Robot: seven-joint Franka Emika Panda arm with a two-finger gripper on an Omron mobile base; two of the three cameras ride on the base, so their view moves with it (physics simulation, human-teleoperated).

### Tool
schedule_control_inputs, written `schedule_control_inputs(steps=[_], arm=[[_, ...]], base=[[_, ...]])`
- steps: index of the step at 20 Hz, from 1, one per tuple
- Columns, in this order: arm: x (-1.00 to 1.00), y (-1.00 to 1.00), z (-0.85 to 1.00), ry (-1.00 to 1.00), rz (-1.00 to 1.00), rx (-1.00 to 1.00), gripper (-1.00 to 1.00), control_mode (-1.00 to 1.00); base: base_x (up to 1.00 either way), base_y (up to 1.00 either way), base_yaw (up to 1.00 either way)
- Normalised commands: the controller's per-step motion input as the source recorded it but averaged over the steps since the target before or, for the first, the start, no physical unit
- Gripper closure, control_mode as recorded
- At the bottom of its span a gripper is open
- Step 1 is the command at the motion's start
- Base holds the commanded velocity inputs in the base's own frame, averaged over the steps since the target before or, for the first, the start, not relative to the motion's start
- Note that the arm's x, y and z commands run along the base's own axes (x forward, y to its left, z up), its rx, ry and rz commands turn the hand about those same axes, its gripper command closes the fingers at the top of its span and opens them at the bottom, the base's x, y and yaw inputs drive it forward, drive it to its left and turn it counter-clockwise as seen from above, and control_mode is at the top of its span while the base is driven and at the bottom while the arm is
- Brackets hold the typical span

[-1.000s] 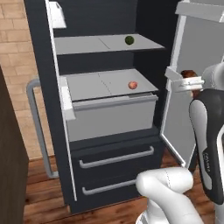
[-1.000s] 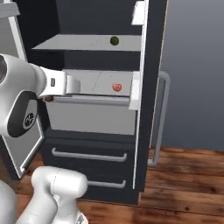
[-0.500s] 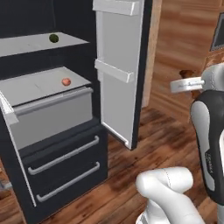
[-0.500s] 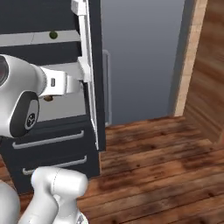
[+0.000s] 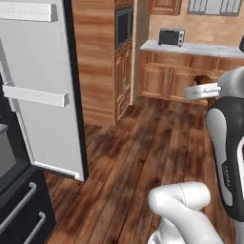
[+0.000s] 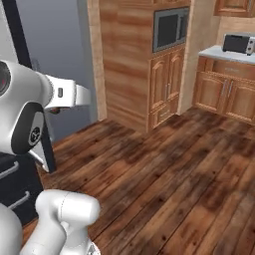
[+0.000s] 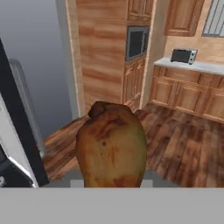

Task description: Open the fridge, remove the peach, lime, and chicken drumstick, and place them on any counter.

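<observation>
My gripper (image 5: pixel 202 87) is shut on the chicken drumstick (image 5: pixel 203 80), held out at chest height over the wooden floor. In the hand view the brown drumstick (image 7: pixel 111 146) stands close up between the jaws, meaty end up. The fridge (image 5: pixel 19 200) is at the far left, its pale inner door (image 5: pixel 40 90) swung open and its dark drawers low in the corner. Its dark door edge (image 7: pixel 19 131) also runs down the left of the hand view. The peach and the lime are out of view.
A pale worktop (image 5: pixel 190 47) with a toaster (image 5: pixel 171 36) runs along the far wall over wooden cabinets. A tall wooden cabinet with a built-in oven (image 6: pixel 169 29) stands between it and the fridge. Open wooden floor (image 6: pixel 164 169) lies ahead.
Both base views have swung right, away from the fridge's shelves towards the kitchen wall, so the base has turned. The drumstick has stayed in my gripper.
</observation>
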Motion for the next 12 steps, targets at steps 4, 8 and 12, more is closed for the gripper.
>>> schedule_control_inputs(steps=[4,8,12], arm=[[0.0,0.0,0.0,0.0,0.0,0.0,1.0,1.0],[0.0,0.0,0.0,0.0,0.0,0.0,1.0,1.0],[0.0,0.0,0.0,0.0,0.0,0.0,1.0,1.0]], base=[[-0.48,-0.13,-0.78],[-0.26,-0.2,-0.7],[0.14,-0.09,-0.21]])
